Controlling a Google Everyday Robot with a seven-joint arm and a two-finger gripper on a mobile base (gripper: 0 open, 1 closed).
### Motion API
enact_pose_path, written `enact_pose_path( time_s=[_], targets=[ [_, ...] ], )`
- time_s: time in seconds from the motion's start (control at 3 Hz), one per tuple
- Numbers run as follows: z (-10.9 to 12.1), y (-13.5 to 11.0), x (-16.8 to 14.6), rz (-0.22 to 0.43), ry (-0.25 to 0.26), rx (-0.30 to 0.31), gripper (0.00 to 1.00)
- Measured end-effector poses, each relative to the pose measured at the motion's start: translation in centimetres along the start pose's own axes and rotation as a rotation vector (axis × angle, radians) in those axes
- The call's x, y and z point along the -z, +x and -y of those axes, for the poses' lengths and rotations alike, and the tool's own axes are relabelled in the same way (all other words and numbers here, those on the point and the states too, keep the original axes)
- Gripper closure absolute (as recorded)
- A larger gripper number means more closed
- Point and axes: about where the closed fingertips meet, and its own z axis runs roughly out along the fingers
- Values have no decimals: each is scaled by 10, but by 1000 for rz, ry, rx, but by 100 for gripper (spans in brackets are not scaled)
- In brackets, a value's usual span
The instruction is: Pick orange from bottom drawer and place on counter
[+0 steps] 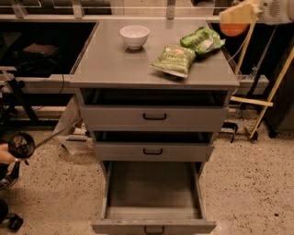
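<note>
Gripper (234, 22) top right beside counter (115, 64), fingers (237, 13) grasping one orange (233, 30); one bowl (134, 36), two bags (174, 59) (202, 41) on counter

End effector (235, 19) grips orange (233, 30) beyond counter's (115, 64) right corner; bottom drawer (153, 190) open.

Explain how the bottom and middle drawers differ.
The bottom drawer is pulled far out; the middle drawer only slightly. The bottom drawer's tray shows bare; the middle drawer's inside is hidden. Both are grey with black handles. The end effector holds the orange at upper right.
</note>
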Motion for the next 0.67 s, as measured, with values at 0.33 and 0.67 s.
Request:
enact_pose_path(
  time_s=[0.33,0.67],
  targets=[
    [5,0,-72,6,-34,-66,100],
    [8,39,-132,-42,-65,-135,100]
  ],
)
